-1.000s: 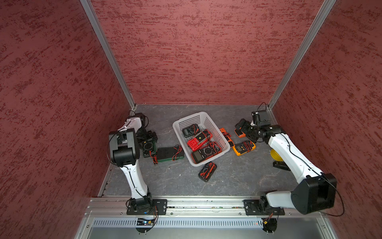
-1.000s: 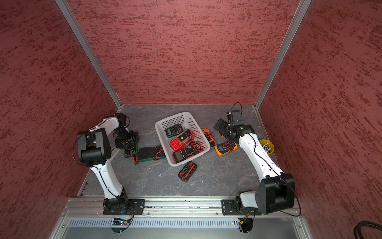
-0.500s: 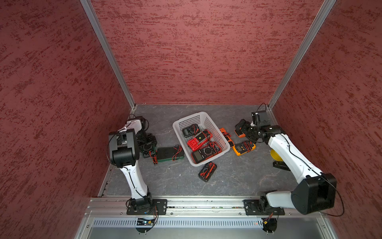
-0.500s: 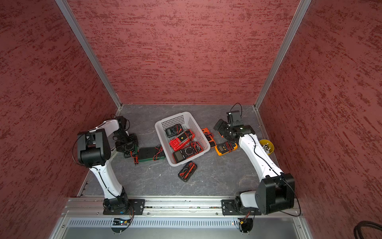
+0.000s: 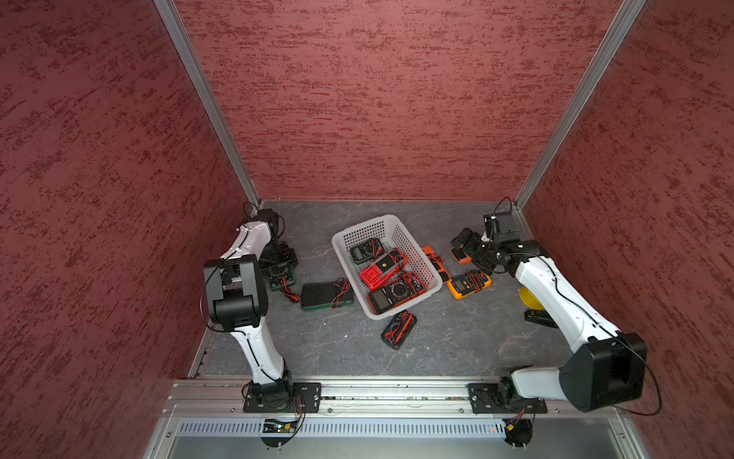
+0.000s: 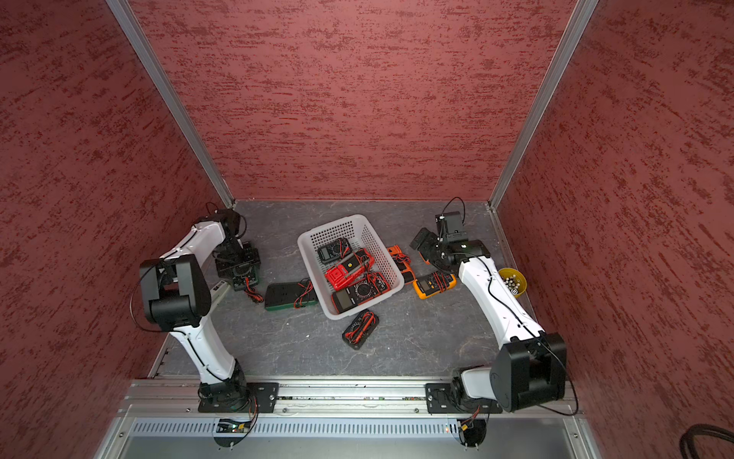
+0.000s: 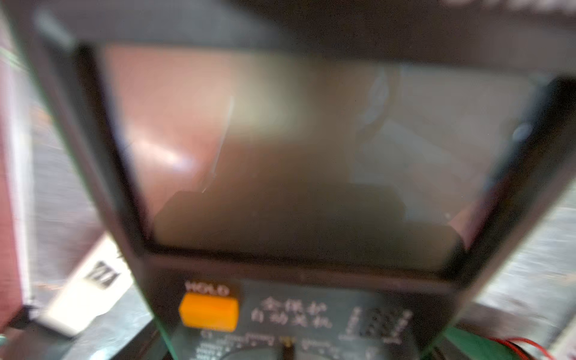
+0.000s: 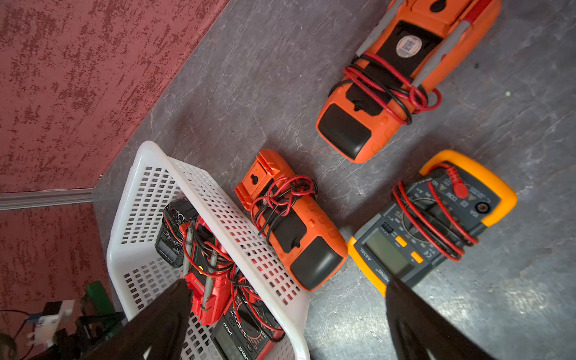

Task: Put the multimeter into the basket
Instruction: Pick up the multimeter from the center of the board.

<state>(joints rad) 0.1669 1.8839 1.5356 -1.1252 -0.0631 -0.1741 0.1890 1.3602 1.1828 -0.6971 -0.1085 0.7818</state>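
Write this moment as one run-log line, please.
left gripper: at black multimeter, grip unclear | right gripper: open near orange multimeter | basket: three meters inside

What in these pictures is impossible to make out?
Left jaws: hidden under the arm in both top views; whether they grip the black meter is unclear.
Left wrist view: blurred; that meter's screen fills it.
Yellow cup: contents too small in a top view.
Orange meter: mostly covered by the right arm in both top views.
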